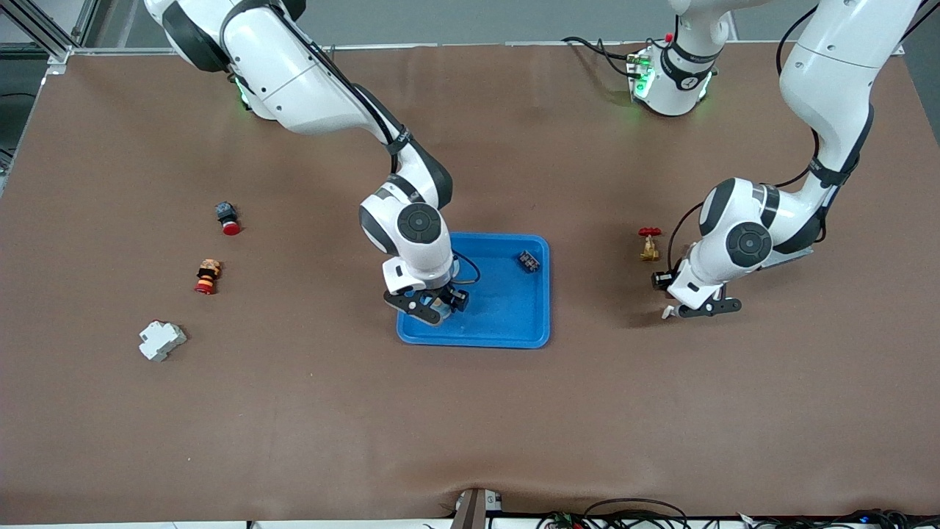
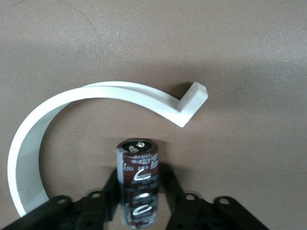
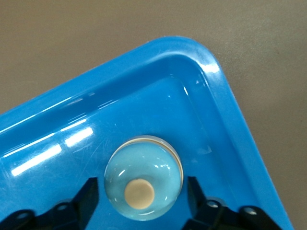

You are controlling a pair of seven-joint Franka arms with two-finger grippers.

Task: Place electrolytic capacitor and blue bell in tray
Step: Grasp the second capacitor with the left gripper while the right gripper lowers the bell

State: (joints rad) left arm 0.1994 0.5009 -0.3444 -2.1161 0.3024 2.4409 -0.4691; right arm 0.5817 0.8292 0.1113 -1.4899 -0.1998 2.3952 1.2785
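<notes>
Blue bell [image 3: 143, 184] rests in the tray [image 1: 514, 323], at its seven-o'clock corner; right hand [image 1: 435, 307] parted, releasing it (delivered). Left hand [image 2: 141, 203] is closing around the electrolytic capacitor [image 2: 139, 179] on the surface, ready to lift.

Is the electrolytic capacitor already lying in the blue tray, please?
No, the electrolytic capacitor stands on the brown table between the left gripper's fingers, away from the tray.

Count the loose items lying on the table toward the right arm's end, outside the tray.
3: a red-capped button farthest from the front camera, a red-and-orange button nearer, and a white-grey block nearest. None seems hidden.
</notes>
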